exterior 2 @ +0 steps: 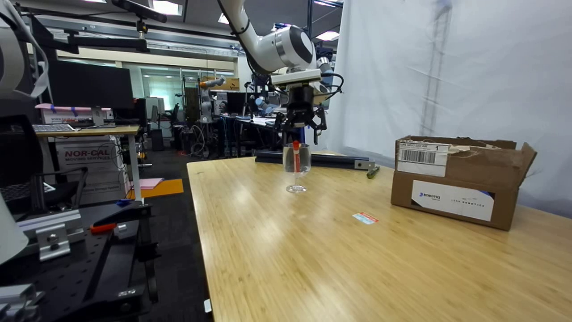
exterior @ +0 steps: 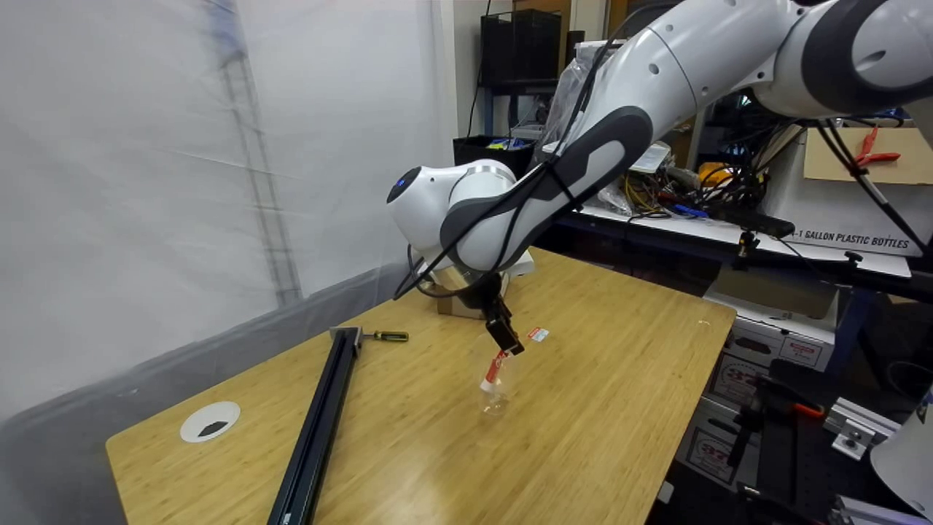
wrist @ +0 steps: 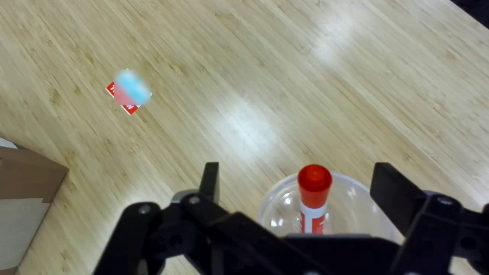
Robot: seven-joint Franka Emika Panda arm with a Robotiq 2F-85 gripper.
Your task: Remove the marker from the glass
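The marker [exterior 2: 296, 157], white with red parts, stands in the clear stemmed glass [exterior 2: 305, 166], its red end above the rim. The glass stands upright on the table. In an exterior view the marker [exterior: 494, 369] leans inside the faint glass [exterior: 494, 405]. My gripper [exterior 2: 300, 136] is open and just above the glass, its fingers spread apart. In the wrist view the marker's red end [wrist: 315, 185] lies between the open fingers of the gripper [wrist: 296, 165], touching neither. The glass rim [wrist: 357, 183] shows around it; the gripper body hides the lower part.
A brown cardboard box [exterior 2: 456, 179] stands on the wooden table [exterior 2: 268, 250]. A long black rod [exterior: 315, 430] lies across the table with a screwdriver [exterior: 388, 336] at its end. A small red and white card [exterior 2: 365, 218] lies flat near the glass.
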